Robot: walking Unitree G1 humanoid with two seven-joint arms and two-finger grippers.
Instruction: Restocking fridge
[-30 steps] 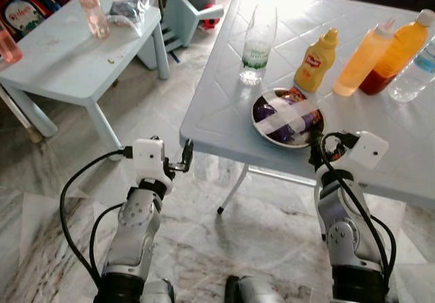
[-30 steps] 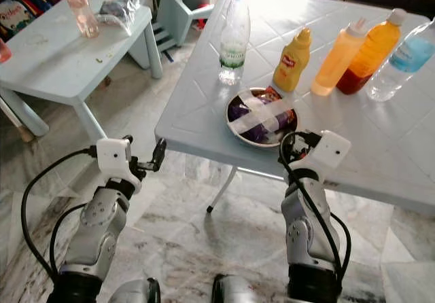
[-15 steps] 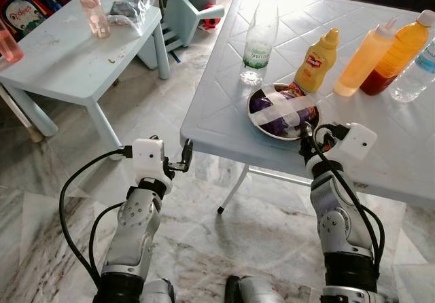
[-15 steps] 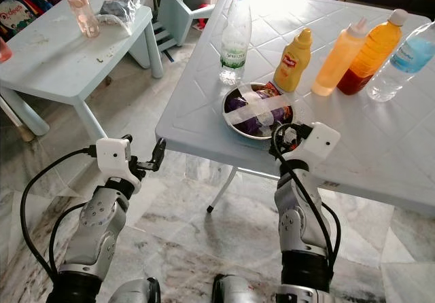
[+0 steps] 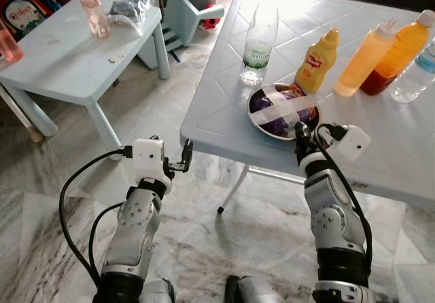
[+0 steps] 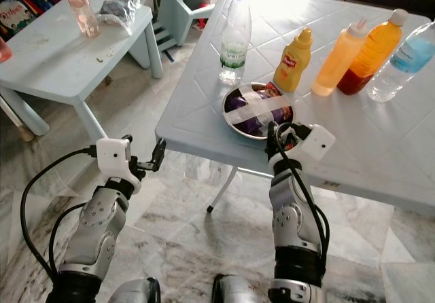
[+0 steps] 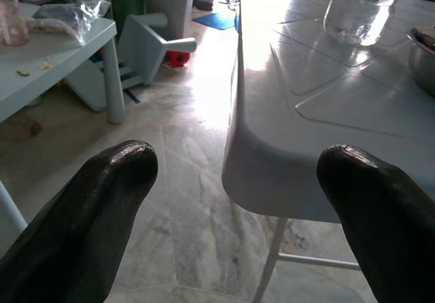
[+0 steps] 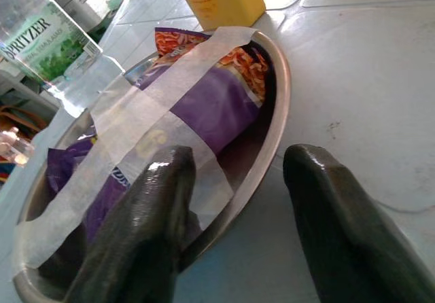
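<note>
A metal bowl [image 5: 261,119] holds purple snack packets [image 8: 204,106] strapped down with white tape. It stands near the front edge of the pale blue table [image 5: 217,106]. My right gripper [image 5: 302,132] is open at the bowl's near rim. In the right wrist view one finger [image 8: 139,235] is over the bowl's inside and the other finger [image 8: 336,228] is over the table outside it. My left gripper [image 5: 185,155] is open, held in the air just off the table's near left corner [image 7: 272,181], with nothing in it.
Behind the bowl stand a water bottle [image 5: 259,34], a yellow mustard bottle [image 5: 317,62], two orange bottles [image 5: 363,57] [image 5: 399,48] and another clear bottle [image 5: 416,72]. A low table [image 5: 68,51] with a pink cup [image 5: 93,13] is at the left, and an overturned stool [image 5: 183,14] lies beyond it.
My right gripper has moved left and forward to the bowl's near rim. The bowl has shifted slightly away and turned. The left arm has stayed still.
</note>
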